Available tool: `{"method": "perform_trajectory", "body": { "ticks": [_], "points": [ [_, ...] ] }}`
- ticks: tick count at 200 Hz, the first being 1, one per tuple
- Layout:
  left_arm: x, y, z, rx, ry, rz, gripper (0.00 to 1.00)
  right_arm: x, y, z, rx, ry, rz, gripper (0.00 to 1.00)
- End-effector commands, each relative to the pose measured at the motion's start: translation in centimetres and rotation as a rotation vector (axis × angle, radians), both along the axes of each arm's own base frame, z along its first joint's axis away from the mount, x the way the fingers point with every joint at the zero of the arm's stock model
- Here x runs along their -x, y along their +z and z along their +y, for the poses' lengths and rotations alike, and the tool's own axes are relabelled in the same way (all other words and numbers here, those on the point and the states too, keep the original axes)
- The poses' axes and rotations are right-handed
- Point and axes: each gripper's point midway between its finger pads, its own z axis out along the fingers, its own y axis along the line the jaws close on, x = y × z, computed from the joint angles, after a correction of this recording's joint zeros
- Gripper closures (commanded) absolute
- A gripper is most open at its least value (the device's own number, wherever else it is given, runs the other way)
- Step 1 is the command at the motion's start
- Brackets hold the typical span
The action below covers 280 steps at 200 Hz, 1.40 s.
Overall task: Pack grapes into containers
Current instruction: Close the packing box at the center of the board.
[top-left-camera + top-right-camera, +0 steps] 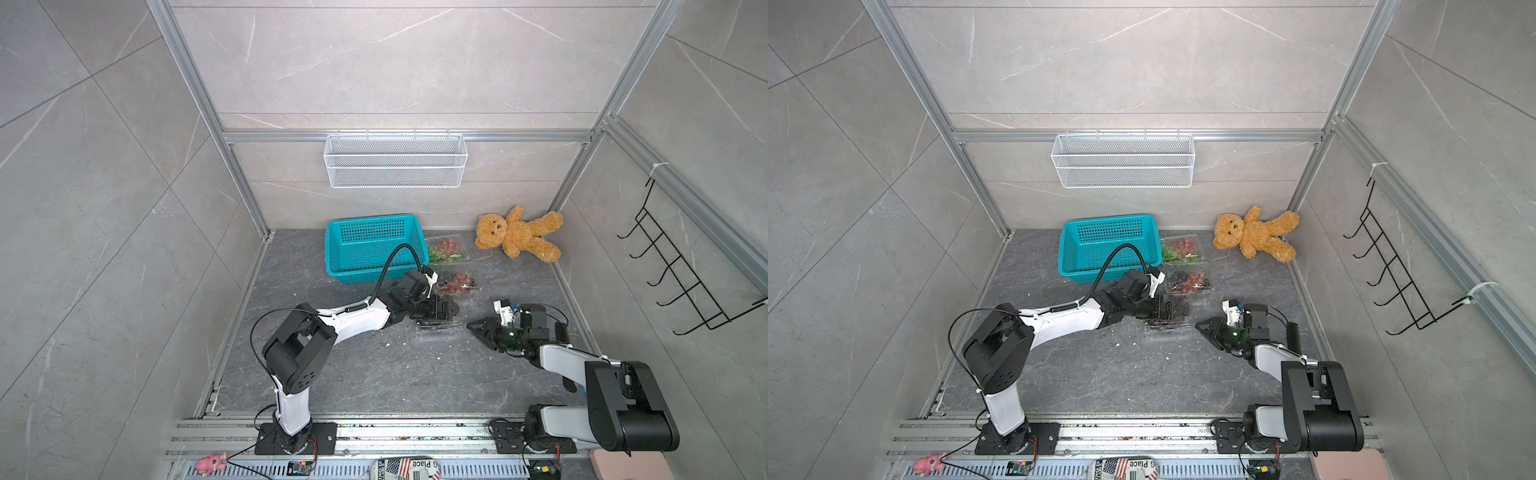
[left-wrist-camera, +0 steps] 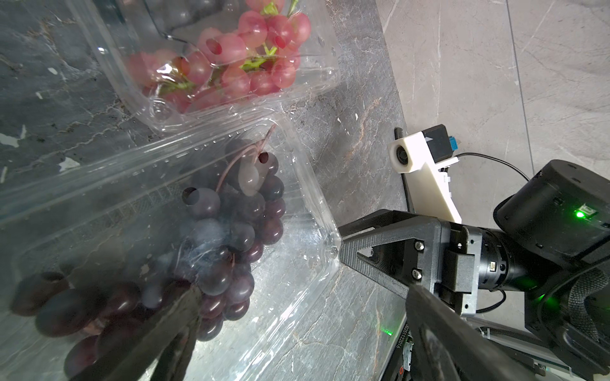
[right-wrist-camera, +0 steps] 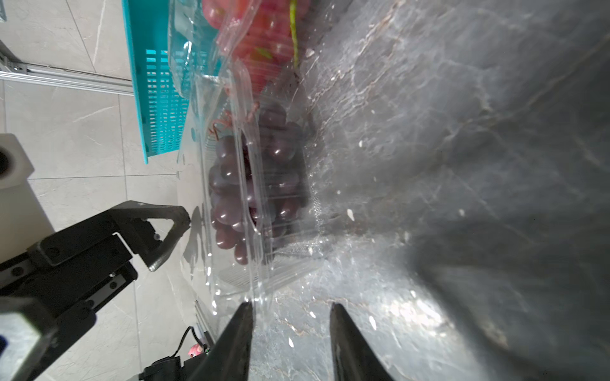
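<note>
Three clear containers stand in a row right of the basket. The nearest container point(image 1: 440, 328) holds dark purple grapes point(image 2: 231, 231), and its lid stands raised. My left gripper point(image 1: 440, 309) hovers open over it, one finger point(image 2: 158, 330) beside the dark bunch. The middle container point(image 1: 459, 282) holds reddish-pink grapes point(image 2: 244, 66). The far container point(image 1: 446, 249) holds red and green bunches. My right gripper point(image 1: 471, 326) is open at the nearest container's right corner; its fingers point(image 3: 244, 330) are just short of the clear plastic edge, a gap between them.
A teal perforated basket point(image 1: 374, 249) stands at the back left of the containers. A teddy bear point(image 1: 519, 237) lies in the back right corner. A white wire basket point(image 1: 395, 162) hangs on the back wall, a black hook rack point(image 1: 681, 270) on the right wall.
</note>
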Motion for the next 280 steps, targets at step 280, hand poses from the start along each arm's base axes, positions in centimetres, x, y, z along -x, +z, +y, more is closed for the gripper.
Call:
{"method": "perform_trajectory", "body": {
  "ticks": [280],
  "points": [
    [-0.1, 0.7, 0.2, 0.009, 0.016, -0.001, 0.0, -0.2, 0.4, 2.7, -0.097, 0.056, 0.015, 0.75]
  ]
}}
